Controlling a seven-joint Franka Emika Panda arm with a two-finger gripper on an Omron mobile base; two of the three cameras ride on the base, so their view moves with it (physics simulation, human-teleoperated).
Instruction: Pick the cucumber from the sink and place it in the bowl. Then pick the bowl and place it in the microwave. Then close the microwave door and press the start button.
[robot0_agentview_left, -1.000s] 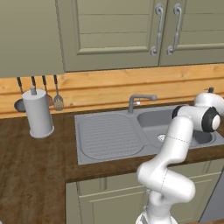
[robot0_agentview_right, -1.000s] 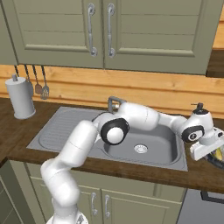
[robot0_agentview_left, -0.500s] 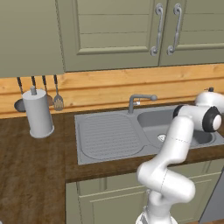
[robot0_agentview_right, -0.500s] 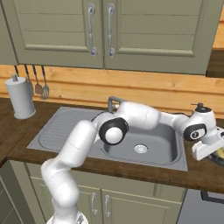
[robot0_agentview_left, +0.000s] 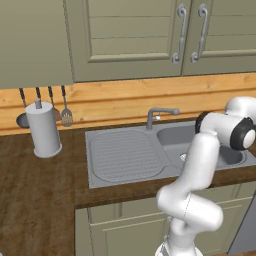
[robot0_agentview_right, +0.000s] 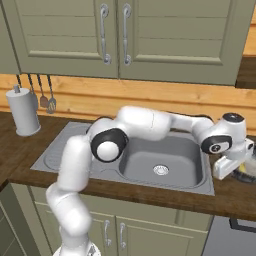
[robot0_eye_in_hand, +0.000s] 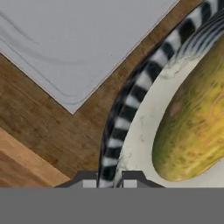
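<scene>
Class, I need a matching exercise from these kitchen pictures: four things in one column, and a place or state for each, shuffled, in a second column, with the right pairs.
Column one:
1. cucumber
2. bowl
3. paper towel roll
4. end effector

Column two:
A. stands on the counter left of the sink
B. lies inside the bowl
C. closed on the bowl's rim
D. is held above the wooden counter beside the sink's corner

Pairs: 1-B, 2-D, 3-A, 4-C
</scene>
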